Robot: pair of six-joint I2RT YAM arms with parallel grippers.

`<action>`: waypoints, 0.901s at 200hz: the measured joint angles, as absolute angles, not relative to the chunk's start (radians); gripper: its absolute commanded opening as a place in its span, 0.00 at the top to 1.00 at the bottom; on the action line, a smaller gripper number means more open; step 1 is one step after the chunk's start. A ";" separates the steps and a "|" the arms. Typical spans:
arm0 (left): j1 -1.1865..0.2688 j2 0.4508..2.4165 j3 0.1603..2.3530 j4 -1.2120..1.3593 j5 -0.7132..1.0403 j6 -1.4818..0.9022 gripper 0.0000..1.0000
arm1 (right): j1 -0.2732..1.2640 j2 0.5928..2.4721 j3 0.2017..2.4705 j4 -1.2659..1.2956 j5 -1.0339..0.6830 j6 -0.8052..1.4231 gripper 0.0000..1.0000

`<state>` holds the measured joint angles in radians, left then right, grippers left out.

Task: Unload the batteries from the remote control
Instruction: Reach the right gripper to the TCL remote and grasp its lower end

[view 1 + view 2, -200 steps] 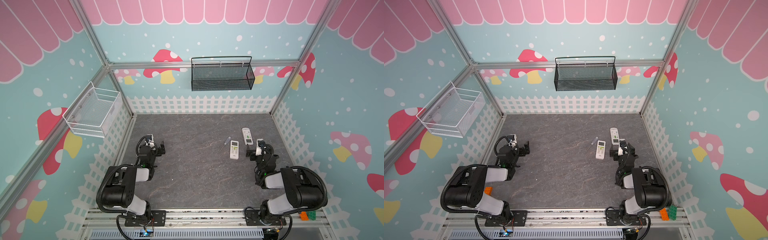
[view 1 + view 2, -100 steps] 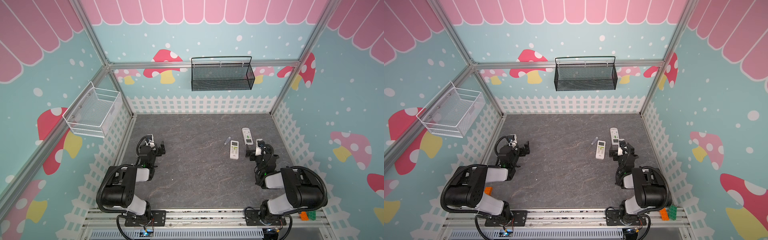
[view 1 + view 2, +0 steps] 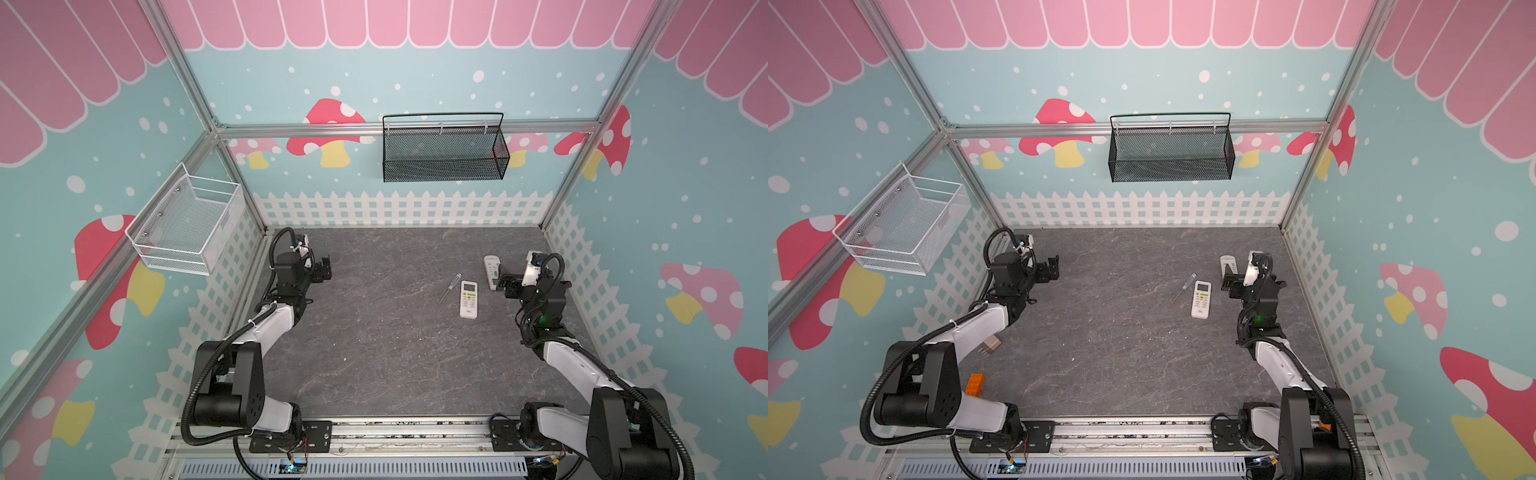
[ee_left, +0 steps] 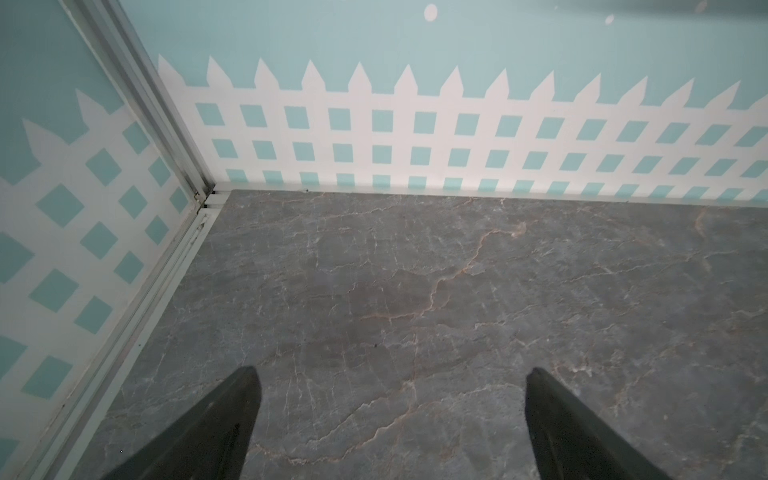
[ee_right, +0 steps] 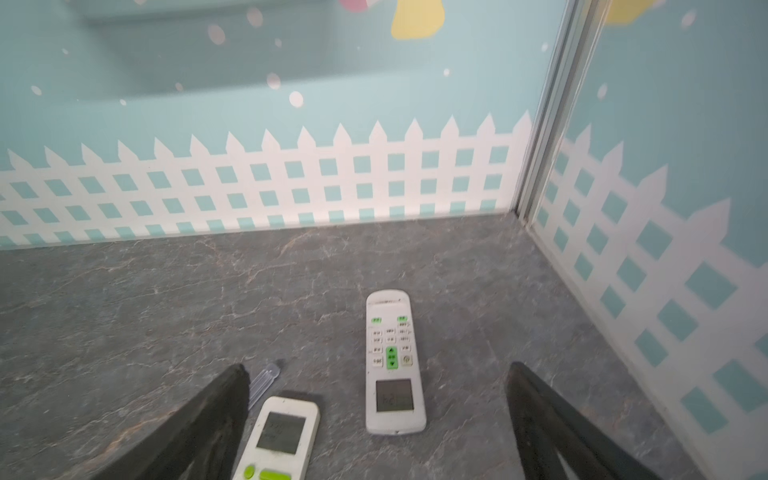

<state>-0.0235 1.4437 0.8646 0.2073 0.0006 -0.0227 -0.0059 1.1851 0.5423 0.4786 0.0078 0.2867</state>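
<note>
1. While both arms are raised at the sides of the grey table (image 3: 374,353), the left gripper (image 4: 392,370) is holding its jaws spread wide and is gripping nothing, with only bare tabletop showing between them.
2. The right gripper (image 5: 377,366) is also gaping wide and empty. A long white remote (image 5: 392,361) is lying buttons-up on the table well below its spread fingers (image 5: 552,419), touching neither.
3. A shorter white remote (image 5: 280,436) is lying just beside the long one, and one finger is partly hiding it in the right wrist view.
4. A clear-handled screwdriver (image 5: 262,384) is lying slanted just beside the shorter remote, on that remote's left in both top views.
5. The batteries are not showing in any view, since both remotes are lying face up and hiding their backs.
6. In both top views the remotes are sitting right of centre, with the right gripper (image 3: 505,282) just right of them and the left gripper (image 3: 322,270) well apart at centre left.
7. A black basket (image 3: 442,153) is hanging at upper centre and a white basket (image 3: 187,228) at middle left.
</note>
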 measured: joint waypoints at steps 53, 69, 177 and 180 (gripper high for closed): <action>-0.038 1.422 0.992 -0.125 0.119 -0.080 0.00 | 0.131 1.245 0.610 0.078 0.015 0.517 0.04; -0.041 1.445 0.988 -0.188 0.160 -0.082 0.00 | 0.189 1.285 0.636 0.016 0.026 0.548 0.04; -0.114 1.497 1.050 -0.319 0.214 -0.089 0.00 | 0.339 1.616 0.852 -0.148 0.129 0.602 0.06; -0.114 1.498 1.050 -0.320 0.214 -0.089 0.00 | 0.342 1.622 0.856 -0.149 0.133 0.602 0.06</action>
